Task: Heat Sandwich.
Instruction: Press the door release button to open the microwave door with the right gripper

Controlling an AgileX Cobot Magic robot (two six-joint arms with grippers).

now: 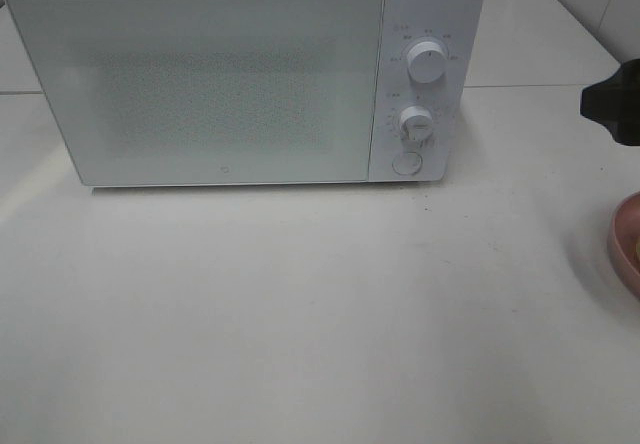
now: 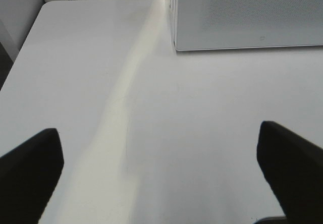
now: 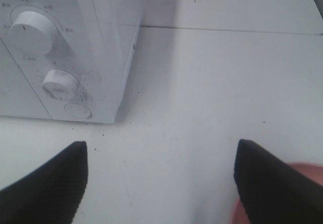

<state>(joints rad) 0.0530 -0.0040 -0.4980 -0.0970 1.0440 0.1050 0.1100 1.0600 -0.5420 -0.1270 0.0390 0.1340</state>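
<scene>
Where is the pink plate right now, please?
In the exterior high view, the pink plate lies at the right edge, right of the microwave.

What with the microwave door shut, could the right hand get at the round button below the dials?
Probably yes. The open right hand faces the microwave, with only bare table between it and the button; the pink plate lies off to its side, not in the way.
</scene>
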